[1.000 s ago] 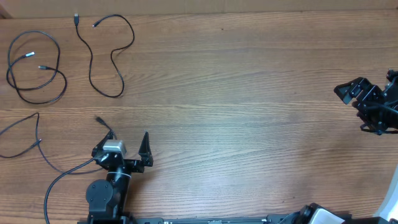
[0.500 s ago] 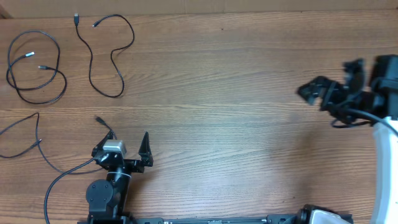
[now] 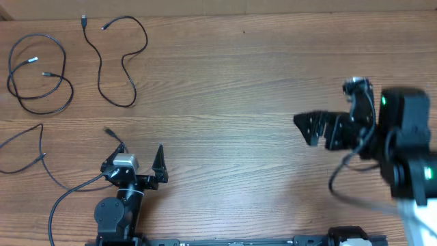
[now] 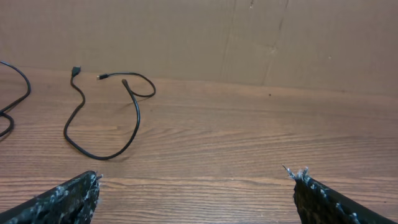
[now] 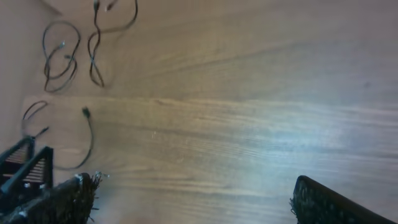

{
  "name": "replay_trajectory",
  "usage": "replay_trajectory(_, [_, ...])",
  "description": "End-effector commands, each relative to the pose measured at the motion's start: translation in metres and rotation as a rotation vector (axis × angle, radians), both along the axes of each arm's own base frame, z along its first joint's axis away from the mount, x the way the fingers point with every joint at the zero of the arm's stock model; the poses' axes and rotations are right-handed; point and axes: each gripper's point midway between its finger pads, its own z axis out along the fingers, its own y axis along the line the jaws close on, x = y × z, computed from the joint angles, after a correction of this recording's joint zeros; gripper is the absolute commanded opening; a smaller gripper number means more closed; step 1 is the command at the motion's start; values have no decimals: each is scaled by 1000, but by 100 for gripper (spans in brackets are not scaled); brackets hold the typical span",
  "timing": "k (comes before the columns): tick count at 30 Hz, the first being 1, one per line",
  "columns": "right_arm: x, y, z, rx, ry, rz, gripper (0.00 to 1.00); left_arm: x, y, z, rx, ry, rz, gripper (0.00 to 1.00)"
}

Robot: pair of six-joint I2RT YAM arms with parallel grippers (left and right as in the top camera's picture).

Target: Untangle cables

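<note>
Three thin black cables lie apart at the table's left. A coiled one (image 3: 37, 82) is at the far left, an S-shaped one (image 3: 116, 61) is beside it, and a third (image 3: 41, 140) trails off the left edge. My left gripper (image 3: 140, 152) sits near the front edge, just right of that third cable. It is open and empty, and its wrist view shows the S-shaped cable (image 4: 134, 118) well ahead of its fingers. My right gripper (image 3: 307, 128) hovers over the right half, open and empty, pointing left. All the cables (image 5: 60, 56) are far from it.
A brown cardboard wall (image 4: 280, 37) runs along the table's far edge. The left arm's base (image 3: 116, 215) and its thicker black wire (image 3: 58, 205) are at the front left. Bare wood (image 3: 225, 102) lies between the two grippers.
The right arm has swung left from the table's right edge toward the middle, gripper still open. The left arm and the cables have not moved.
</note>
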Motion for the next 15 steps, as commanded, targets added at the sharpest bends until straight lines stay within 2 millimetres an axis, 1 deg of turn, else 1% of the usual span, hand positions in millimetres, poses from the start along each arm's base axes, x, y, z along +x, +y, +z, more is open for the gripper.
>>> replay_trajectory(1, [-19, -14, -4, -104, -114, -56, 100, 0, 1, -1, 20, -9, 8, 100])
replay_trajectory(2, [-27, -19, -6, -146, -178, -77, 100, 0, 1, -1, 20, -9, 8, 100])
replay_trajectory(6, [-38, -31, -13, -202, -303, -135, 100, 0, 1, -1, 20, -9, 8, 100])
replay_trajectory(8, [-40, -33, -14, -201, -353, -153, 100, 0, 1, -1, 20, -9, 8, 99])
replay_trajectory(12, [-41, -35, -8, -175, -471, -173, 100, 0, 1, -1, 20, -9, 8, 100])
replay_trajectory(15, [-40, -40, -11, -183, -518, -209, 100, 0, 1, -1, 20, -9, 8, 100])
